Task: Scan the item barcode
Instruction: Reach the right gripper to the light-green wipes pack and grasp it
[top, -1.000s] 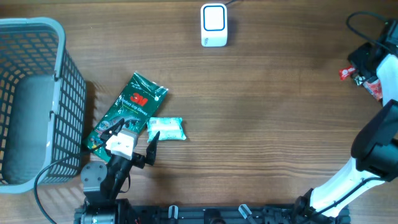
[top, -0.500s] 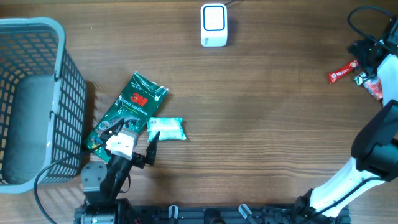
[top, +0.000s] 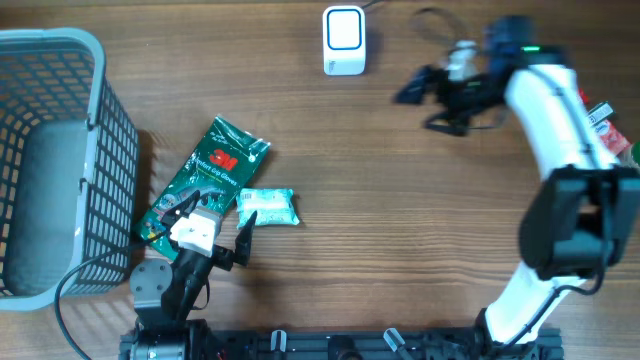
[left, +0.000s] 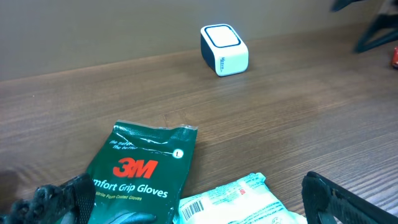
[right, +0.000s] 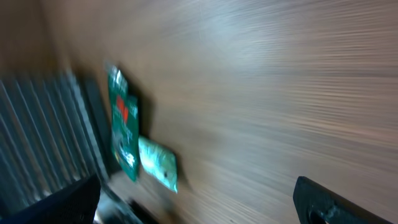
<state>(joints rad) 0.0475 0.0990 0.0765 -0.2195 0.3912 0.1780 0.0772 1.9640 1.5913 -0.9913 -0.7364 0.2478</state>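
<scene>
Your left fingers (left: 189, 190) are spread wide and pinch nothing. Between them lies the pale teal packet (left: 239, 202), its barcode label facing up. Just beside it, ahead of the left-hand finger, lies the green 3M gloves pack (left: 140, 177), flat on the wooden surface (top: 400, 230). The grey basket (top: 60, 160) stands off to the left of these fingers. Far ahead of them sits the white scanner (left: 224, 50). Your right fingers (top: 415, 112) are also spread and empty, just right of the scanner. Their own view is blurred.
</scene>
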